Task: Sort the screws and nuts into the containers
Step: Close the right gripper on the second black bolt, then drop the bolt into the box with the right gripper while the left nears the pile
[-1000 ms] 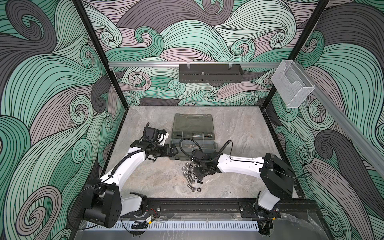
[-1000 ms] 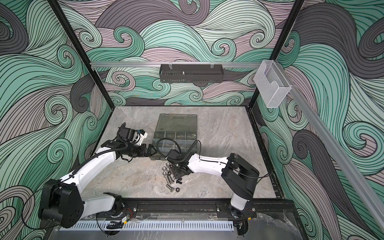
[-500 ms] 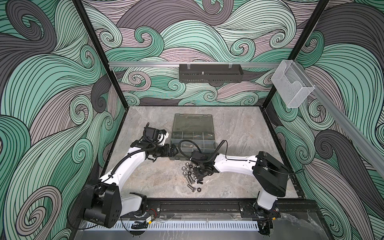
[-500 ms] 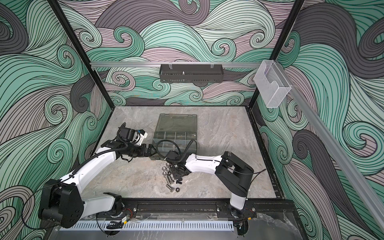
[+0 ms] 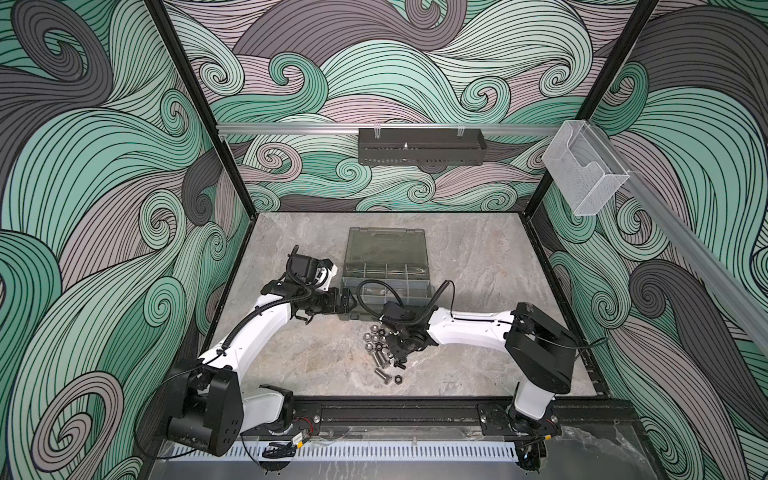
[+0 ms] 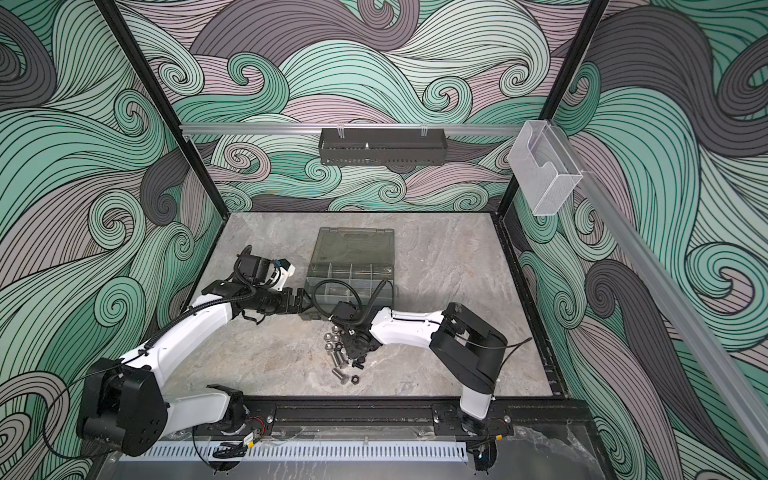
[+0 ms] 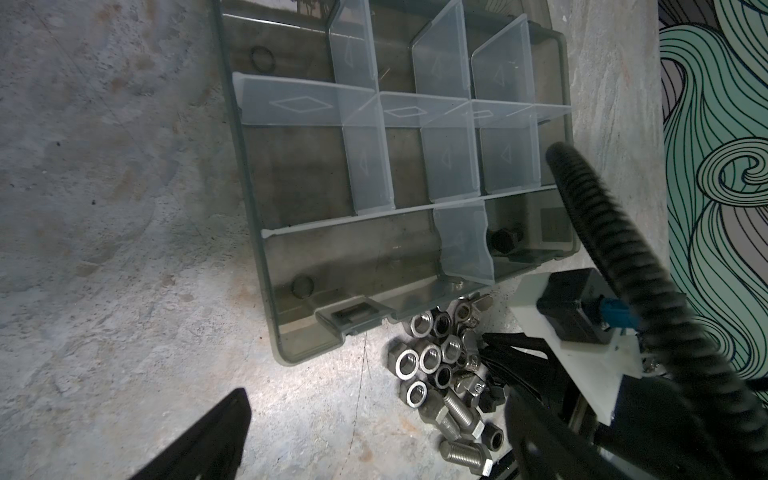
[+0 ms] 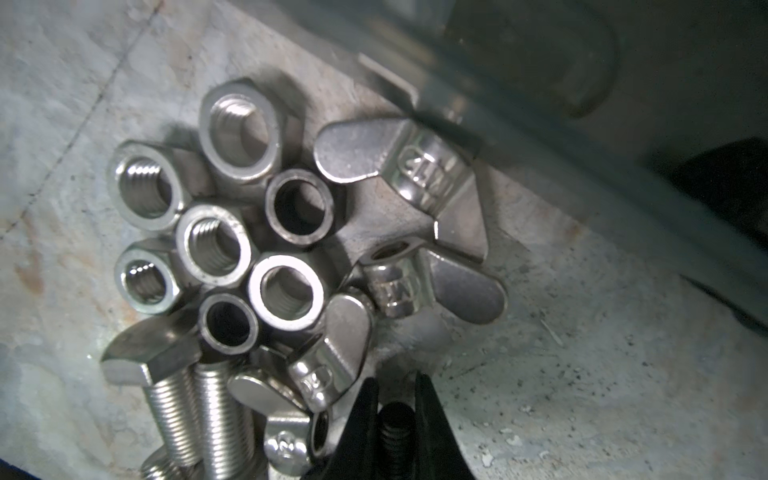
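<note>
Screws and nuts (image 5: pixel 379 347) are heaped on the bench (image 5: pixel 316 353) right by the organiser case (image 7: pixel 248 199); right end effector (image 8: pixel 395 386) is clenched on a black screw (image 8: pixel 392 428), only at the tips, so it might slip or twist free when lifted; left end effector (image 5: pixel 348 300) hangs wide open.

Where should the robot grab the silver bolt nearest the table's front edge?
The silver bolt lies flat on the table, a black nut beside it. Grip its threaded shaft from straight above, jaws across it.
</note>
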You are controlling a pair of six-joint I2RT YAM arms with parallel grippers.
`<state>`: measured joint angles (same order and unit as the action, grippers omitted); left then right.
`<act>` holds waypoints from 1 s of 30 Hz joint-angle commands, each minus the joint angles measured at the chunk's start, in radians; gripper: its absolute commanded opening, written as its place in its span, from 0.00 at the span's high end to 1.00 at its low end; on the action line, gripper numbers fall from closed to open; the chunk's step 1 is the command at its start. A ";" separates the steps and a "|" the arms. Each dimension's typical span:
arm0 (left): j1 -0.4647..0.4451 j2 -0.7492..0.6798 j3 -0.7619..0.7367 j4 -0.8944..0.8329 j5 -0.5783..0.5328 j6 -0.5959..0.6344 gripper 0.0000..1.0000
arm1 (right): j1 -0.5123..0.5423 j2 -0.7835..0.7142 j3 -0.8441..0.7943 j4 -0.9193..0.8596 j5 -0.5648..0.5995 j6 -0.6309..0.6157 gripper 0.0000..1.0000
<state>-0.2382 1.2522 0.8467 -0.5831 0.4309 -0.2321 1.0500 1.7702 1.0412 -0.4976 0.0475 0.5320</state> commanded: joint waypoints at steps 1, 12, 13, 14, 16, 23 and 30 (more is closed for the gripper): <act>-0.002 -0.020 0.002 -0.002 0.017 0.011 0.01 | -0.004 -0.053 -0.001 -0.015 0.029 -0.009 0.86; -0.003 -0.025 -0.017 0.028 0.029 -0.004 0.02 | -0.034 -0.139 0.005 -0.017 0.058 -0.036 0.87; -0.004 -0.022 -0.018 0.027 0.033 -0.003 0.02 | -0.042 -0.148 0.004 -0.018 0.060 -0.039 0.87; -0.004 -0.021 -0.017 0.028 0.035 -0.003 0.02 | -0.047 -0.154 0.005 -0.019 0.062 -0.046 0.87; -0.004 -0.020 -0.018 0.031 0.041 -0.003 0.03 | -0.064 -0.173 0.009 -0.019 0.072 -0.061 0.87; -0.040 -0.041 -0.033 0.053 0.060 0.000 0.05 | -0.173 -0.228 0.036 -0.019 0.081 -0.122 0.86; -0.149 -0.061 -0.034 0.081 0.050 -0.084 0.10 | -0.286 -0.193 0.096 -0.016 0.070 -0.205 0.86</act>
<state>-0.3397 1.2186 0.8055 -0.5243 0.4709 -0.2703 0.7937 1.5620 1.1000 -0.5060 0.1078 0.3805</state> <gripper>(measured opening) 0.900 0.140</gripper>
